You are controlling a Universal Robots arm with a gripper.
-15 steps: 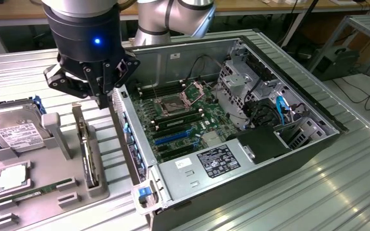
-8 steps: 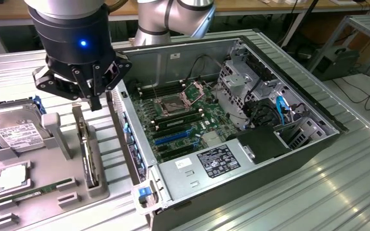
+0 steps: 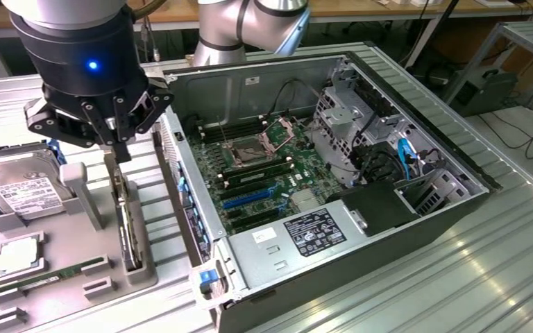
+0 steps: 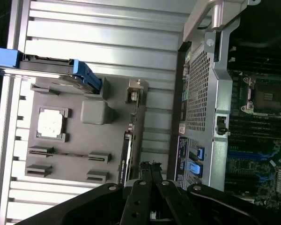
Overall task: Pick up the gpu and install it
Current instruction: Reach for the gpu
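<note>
The gpu (image 3: 128, 222) stands edge-on in a slot of the grey holder tray (image 3: 91, 277), beside the open computer case (image 3: 341, 229). It is a slim dark card with a metal bracket at one end. My gripper (image 3: 119, 151) hangs just above the card's far end, its fingers shut together with nothing seen between them. In the wrist view the gpu (image 4: 131, 140) runs just left of the closed fingertips of the gripper (image 4: 150, 166), with its bracket end pointing away. The motherboard (image 3: 266, 173) lies exposed inside the case, with its blue slots in view.
On the tray also rest a silver hard drive (image 3: 21, 191), a processor chip (image 3: 21, 253) and a green memory stick (image 3: 53, 277). The case's side wall (image 4: 201, 93) rises right next to the tray. The ribbed metal table (image 3: 452, 277) extends on the exterior view's right.
</note>
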